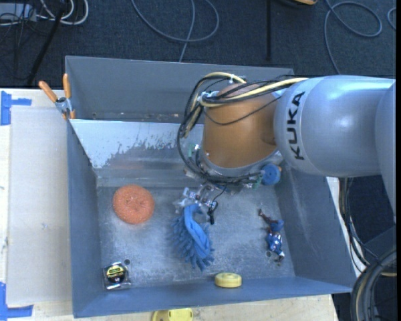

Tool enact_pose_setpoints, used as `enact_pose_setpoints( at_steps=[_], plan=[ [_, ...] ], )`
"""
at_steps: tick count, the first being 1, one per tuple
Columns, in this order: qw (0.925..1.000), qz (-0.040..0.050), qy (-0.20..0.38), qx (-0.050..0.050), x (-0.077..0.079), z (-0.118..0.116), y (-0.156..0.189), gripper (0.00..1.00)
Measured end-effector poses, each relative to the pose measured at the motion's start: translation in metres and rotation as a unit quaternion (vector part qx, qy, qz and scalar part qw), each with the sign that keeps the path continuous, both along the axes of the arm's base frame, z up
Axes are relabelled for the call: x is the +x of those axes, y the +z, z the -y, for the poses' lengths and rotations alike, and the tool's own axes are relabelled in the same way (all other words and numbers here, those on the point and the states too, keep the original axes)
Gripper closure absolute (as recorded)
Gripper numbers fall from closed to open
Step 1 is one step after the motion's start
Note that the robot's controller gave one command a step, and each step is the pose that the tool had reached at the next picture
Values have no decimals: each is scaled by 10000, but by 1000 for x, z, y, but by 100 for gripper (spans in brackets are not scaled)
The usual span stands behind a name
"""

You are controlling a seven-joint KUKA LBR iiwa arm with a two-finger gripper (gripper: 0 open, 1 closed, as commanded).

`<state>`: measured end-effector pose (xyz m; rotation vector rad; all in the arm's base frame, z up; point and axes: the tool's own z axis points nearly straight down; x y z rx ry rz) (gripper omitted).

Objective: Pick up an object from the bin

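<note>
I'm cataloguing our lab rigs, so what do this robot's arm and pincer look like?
The arm is thick, rounded and silver-grey, with KUKA in black letters. An orange-brown cover wraps its wrist, with yellow, white and black cables looping over it. The pincer below is small, metallic and grey.

Matt grey metal bin (120,156) — rough orange scrubber (133,204), rubbery blue brush (194,239).

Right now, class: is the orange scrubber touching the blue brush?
Apart. The camera view shows a strip of bare bin floor between the orange scrubber and the blue brush.
</note>
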<state>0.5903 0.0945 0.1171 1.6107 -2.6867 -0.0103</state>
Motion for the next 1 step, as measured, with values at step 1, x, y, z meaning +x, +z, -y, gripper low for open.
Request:
enact_pose_setpoints(
  at_steps=[1],
  plan=[
    [10000, 20, 38, -12, -33, -21, 60, 100]
  ],
)
